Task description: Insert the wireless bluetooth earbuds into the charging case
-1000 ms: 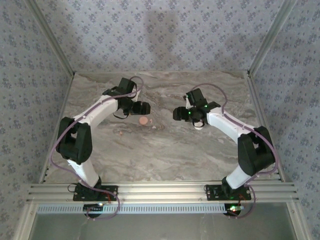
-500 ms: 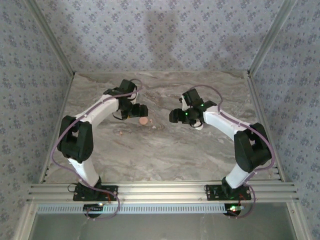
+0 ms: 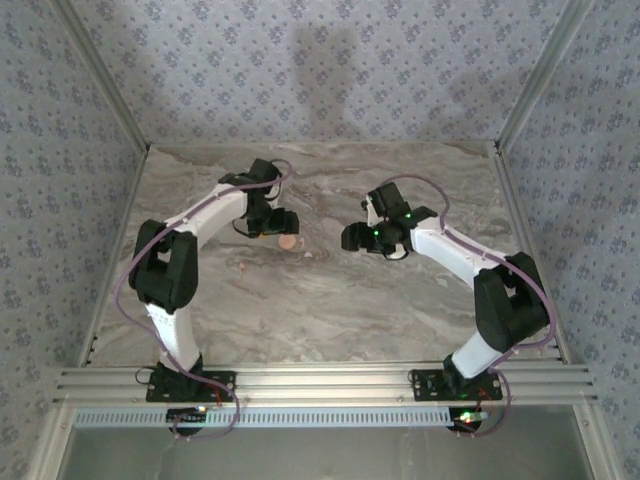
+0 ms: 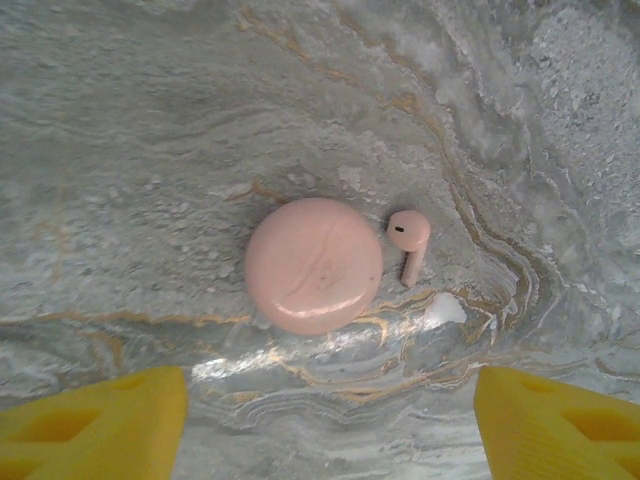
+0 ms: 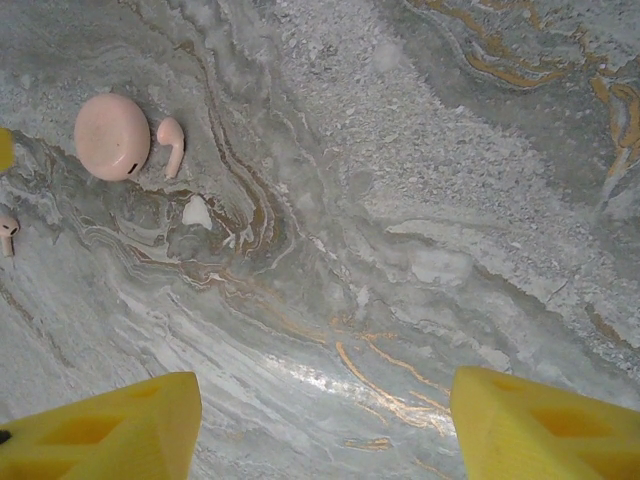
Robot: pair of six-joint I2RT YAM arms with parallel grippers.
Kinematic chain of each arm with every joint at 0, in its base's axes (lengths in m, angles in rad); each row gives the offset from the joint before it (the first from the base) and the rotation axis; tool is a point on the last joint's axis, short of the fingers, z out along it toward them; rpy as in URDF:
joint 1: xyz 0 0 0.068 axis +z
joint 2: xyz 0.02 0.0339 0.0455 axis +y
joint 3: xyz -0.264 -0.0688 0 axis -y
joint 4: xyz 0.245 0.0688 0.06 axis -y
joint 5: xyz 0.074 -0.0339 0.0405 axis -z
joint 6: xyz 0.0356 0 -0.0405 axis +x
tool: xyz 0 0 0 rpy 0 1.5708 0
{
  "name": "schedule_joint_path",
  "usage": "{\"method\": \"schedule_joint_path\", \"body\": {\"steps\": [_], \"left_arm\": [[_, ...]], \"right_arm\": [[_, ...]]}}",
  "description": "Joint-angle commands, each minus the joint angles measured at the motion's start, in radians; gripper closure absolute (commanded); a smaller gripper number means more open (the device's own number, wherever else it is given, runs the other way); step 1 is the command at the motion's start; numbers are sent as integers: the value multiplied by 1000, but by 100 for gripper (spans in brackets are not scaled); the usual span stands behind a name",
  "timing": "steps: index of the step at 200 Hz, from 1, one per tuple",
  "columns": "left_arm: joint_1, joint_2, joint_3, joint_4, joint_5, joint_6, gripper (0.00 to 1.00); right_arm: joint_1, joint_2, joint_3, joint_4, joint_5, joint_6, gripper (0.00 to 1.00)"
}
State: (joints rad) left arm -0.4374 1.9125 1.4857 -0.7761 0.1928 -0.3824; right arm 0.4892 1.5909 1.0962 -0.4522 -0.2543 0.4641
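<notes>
The left claw (image 4: 325,410) hangs open over the tabletop (image 4: 150,120), with the shut pink charging case (image 4: 313,265) and an earbud (image 4: 408,238) just ahead of it, apparently lined up for a pick, while the right claw (image 5: 325,415), also open, hovers well apart.

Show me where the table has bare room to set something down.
Bare marble table runs wide between the pink case and the arm bases, and along the back wall. Crowded: the case with one earbud close beside it, not touching, by the left hand; a second earbud lies nearby.
</notes>
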Motion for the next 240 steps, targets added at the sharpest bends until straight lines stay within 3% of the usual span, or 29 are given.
{"method": "schedule_joint_path", "body": {"steps": [1, 78, 185, 240], "left_arm": [[-32, 42, 43, -50, -16, 18, 25], [-42, 161, 131, -110, -156, 24, 27], [-35, 309, 270, -177, -90, 20, 33], [-41, 321, 263, -190, -79, 19, 36]], "right_arm": [[11, -35, -10, -9, -14, 9, 32], [31, -33, 2, 16, -30, 25, 32], [53, -14, 79, -19, -26, -6, 33], [55, -33, 68, -20, -23, -6, 33]]}}
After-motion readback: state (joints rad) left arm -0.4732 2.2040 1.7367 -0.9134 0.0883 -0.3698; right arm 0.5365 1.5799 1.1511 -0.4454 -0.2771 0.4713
